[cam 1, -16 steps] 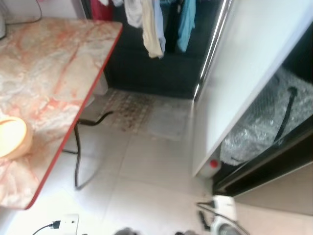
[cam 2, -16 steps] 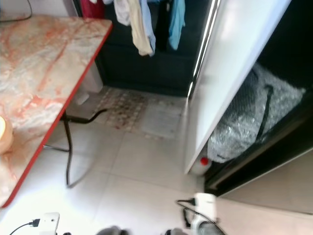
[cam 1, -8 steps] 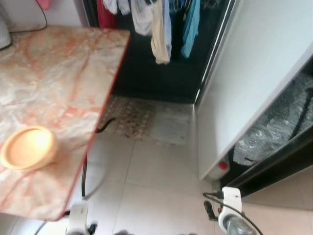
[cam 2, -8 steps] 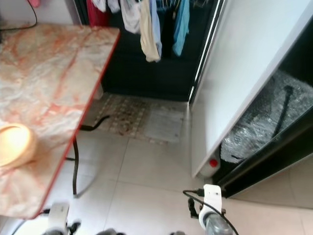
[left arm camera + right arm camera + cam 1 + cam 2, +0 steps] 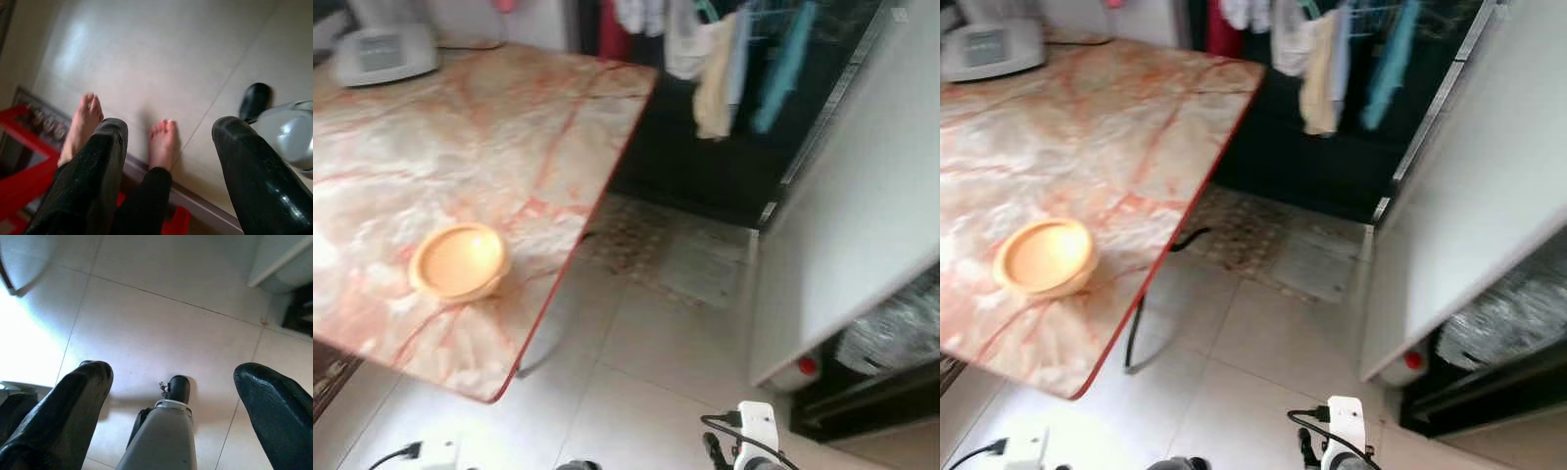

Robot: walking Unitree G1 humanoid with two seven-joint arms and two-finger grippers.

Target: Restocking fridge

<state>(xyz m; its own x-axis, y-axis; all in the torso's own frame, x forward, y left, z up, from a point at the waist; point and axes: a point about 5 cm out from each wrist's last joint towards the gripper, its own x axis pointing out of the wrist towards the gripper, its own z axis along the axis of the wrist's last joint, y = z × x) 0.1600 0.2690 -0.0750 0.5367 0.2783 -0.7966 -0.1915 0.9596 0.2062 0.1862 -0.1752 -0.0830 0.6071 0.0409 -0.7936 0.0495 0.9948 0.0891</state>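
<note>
The fridge's white door (image 5: 862, 225) stands open at the right, with crinkled clear wrap (image 5: 896, 338) in the dark compartment behind it. A small red-capped bottle (image 5: 800, 370) sits on the floor at the door's foot. Both arms hang low beside me. In the left wrist view my left gripper (image 5: 170, 128) is open above pale floor tiles, empty. My right gripper (image 5: 175, 371) is open too, with nothing between its fingers and my own leg (image 5: 166, 440) below it. The right wrist (image 5: 754, 446) shows at the bottom edge of the eye views.
A marble-patterned table (image 5: 460, 137) with a red rim fills the left, carrying an orange bowl (image 5: 458, 260) and a white appliance (image 5: 382, 54). Clothes (image 5: 724, 69) hang at the back over a patterned mat (image 5: 651, 245). A person's bare feet (image 5: 83, 127) stand close to my left gripper.
The camera has swung left: the table and bowl now take up more of the picture and the fridge has slid toward the right edge. Both arms still hang.
</note>
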